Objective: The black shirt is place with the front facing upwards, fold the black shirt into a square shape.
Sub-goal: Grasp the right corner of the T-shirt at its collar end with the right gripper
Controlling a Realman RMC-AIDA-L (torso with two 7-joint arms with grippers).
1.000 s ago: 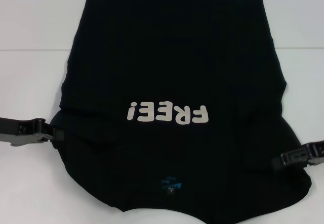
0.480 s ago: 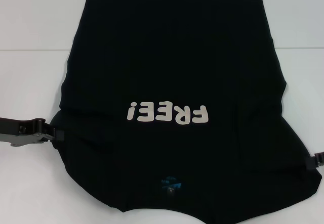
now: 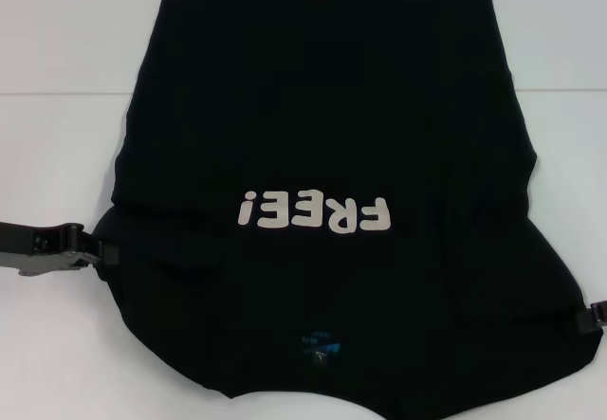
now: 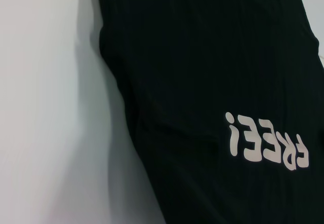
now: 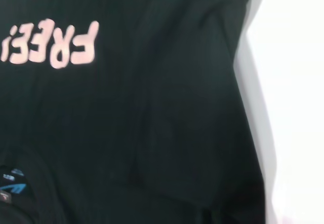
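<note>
We seem to face a lab or test bench. We see a black shirt on a plain white counter [image 3: 57, 325]. The counter continues behind it, past a seam.

left gripper [image 3: 95, 252]: low, far left (finger state unclear) | right gripper [image 3: 597, 314]: barely in view, right edge

You have bare white table [image 3: 57, 155] along both side edges and at the far corners. The black shirt [image 3: 322, 136] covers the middle; the left gripper [image 3: 102, 252] sits at its left edge, the right gripper [image 3: 596, 314] at the right edge.
</note>
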